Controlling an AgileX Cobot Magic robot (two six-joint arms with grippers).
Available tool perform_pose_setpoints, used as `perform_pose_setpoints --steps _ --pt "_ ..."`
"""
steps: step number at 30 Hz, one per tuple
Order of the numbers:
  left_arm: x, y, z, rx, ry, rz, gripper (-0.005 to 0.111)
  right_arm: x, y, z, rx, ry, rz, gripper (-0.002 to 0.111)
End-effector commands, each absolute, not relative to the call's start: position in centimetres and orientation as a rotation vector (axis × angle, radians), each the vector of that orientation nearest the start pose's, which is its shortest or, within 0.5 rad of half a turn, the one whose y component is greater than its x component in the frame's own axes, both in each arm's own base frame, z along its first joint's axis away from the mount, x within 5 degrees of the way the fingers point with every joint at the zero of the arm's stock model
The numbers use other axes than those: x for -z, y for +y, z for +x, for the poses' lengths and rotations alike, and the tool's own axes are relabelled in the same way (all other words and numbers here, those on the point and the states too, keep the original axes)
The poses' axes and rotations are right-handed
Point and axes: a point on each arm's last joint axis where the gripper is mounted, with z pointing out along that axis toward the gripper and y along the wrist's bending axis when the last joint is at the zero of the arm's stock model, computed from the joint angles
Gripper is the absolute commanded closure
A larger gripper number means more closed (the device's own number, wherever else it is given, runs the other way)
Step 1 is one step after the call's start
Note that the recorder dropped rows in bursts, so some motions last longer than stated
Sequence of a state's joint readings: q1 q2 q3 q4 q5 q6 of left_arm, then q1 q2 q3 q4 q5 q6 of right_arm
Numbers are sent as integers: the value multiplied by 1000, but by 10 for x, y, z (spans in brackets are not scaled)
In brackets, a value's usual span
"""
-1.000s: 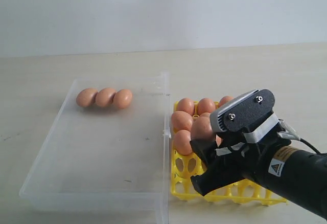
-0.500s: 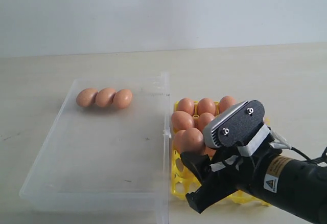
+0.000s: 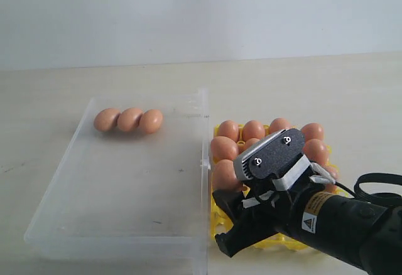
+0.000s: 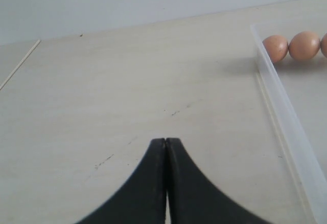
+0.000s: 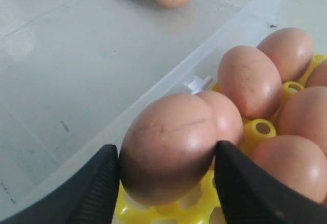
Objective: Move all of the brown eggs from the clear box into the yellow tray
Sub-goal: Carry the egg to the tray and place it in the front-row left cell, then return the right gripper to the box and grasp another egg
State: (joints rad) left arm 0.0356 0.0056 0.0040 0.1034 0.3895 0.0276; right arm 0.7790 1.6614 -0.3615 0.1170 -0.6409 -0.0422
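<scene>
Between the two black fingers [image 5: 102, 188] of the right gripper [image 5: 167, 183] sits one brown egg [image 5: 168, 155], pressed on both sides by the pads. The jaws are spread to the egg's width and closed on it. This held egg is low over a cup of the yellow tray [image 5: 260, 129], at the edge next to the wall of the clear box [image 5: 168, 81]. Whether it rests in the cup cannot be told. Just behind it, touching or nearly so, is another egg [image 5: 227, 116]. Past the fingertips more brown eggs fill the tray cups, among them one [image 5: 250, 81] close ahead and one [image 5: 286, 50] beyond it.

From the exterior view the right gripper [image 3: 235, 225] hangs over the tray's near corner, with tray eggs [image 3: 253, 130] showing past its wrist. Well apart from it, across the clear box [image 3: 125, 187], three brown eggs [image 3: 130, 119] lie in a touching row by the far wall.

The left gripper [image 4: 166, 150] has its jaws pressed together with nothing between them. It hangs over the bare table [image 4: 127, 81], outside the clear box wall [image 4: 281, 116]. Ahead of it and past that wall, three eggs of the row [image 4: 304, 45] show.
</scene>
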Motion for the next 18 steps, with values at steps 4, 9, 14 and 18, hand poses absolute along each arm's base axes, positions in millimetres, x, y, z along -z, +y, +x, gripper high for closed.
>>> perform_pose_setpoints --steps 4,9,14,18 --pt "-179 5 52 -136 1863 55 107 -121 172 183 -426 2059 -711 92" --pt "-179 5 52 -136 1863 55 107 -122 172 183 -429 2051 -708 46" --pt "-179 5 52 -136 1863 55 107 -132 170 182 -392 2021 -734 42" --pt "-179 5 52 -136 1863 55 107 -167 162 177 -356 1958 -770 68"
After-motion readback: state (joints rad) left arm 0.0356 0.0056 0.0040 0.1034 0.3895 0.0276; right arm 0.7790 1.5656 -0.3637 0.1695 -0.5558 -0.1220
